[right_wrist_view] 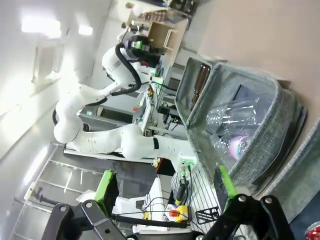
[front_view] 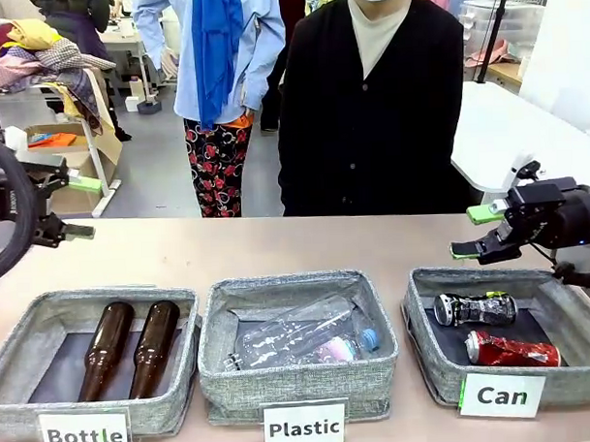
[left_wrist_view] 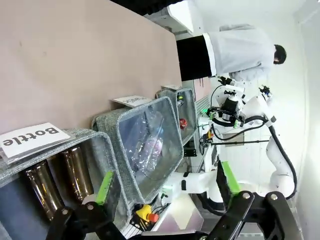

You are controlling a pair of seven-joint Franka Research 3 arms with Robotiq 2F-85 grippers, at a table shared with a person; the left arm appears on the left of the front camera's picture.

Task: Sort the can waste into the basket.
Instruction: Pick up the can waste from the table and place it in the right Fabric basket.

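The grey "Can" basket [front_view: 428, 357] stands at the table's front right, and its white label faces me. Inside it lie two dented cans: a black-and-silver can [front_view: 475, 309] with green marks at the back and a red can [front_view: 513, 350] in front. My right gripper [front_view: 477, 231] hovers open and empty above the basket's far left corner. At the far left edge, above the table, my left gripper [front_view: 79, 207] is also open and empty. The left wrist view shows its own open gripper [left_wrist_view: 167, 182], the can basket [left_wrist_view: 191, 102] far off and the red can [left_wrist_view: 183, 122] inside.
A "Bottle" basket [front_view: 18, 332] at the left holds two brown glass bottles [front_view: 130, 348]. The middle "Plastic" basket [front_view: 213, 326] holds clear plastic bottles [front_view: 299, 337]. A person in a black cardigan [front_view: 369, 112] stands at the far side. Bare tabletop lies behind the baskets.
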